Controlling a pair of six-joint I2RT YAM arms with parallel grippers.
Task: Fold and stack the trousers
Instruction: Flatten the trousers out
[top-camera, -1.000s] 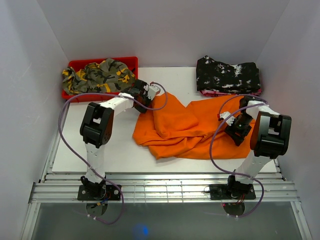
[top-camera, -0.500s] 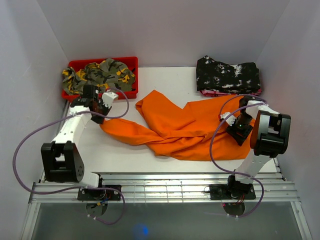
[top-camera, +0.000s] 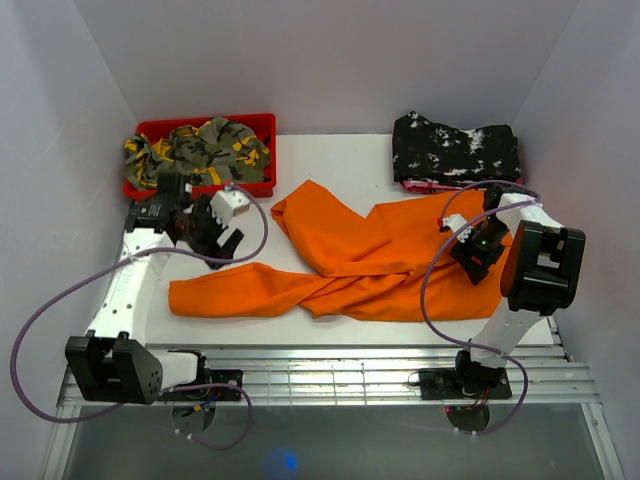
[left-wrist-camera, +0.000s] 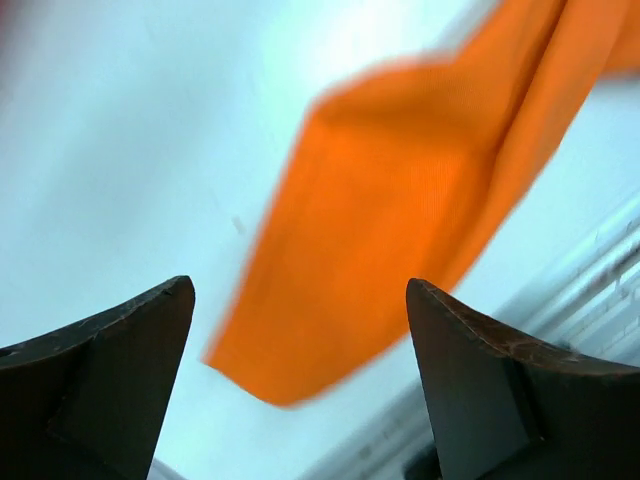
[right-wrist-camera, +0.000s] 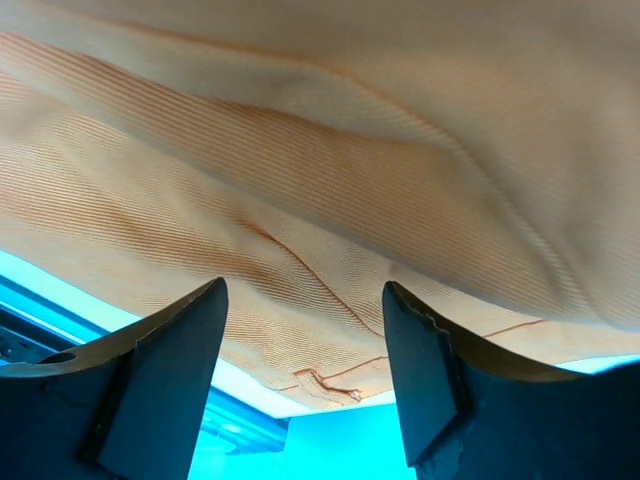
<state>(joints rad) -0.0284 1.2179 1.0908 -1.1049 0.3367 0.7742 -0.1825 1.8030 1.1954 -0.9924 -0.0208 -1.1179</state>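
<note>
Left gripper (top-camera: 222, 243), jaws apart, now off the newly stretched-out trousers (top-camera: 375, 262) leg.

plain orange trousers (top-camera: 400, 250), green-yellow camouflage garment (top-camera: 200, 150), red bin (top-camera: 260, 123), black garment (top-camera: 455, 150) with seemingly white speckles.

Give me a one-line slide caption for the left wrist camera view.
Left gripper, open and empty, above a blurred leg end of the orange trousers lying on the white table.
</note>
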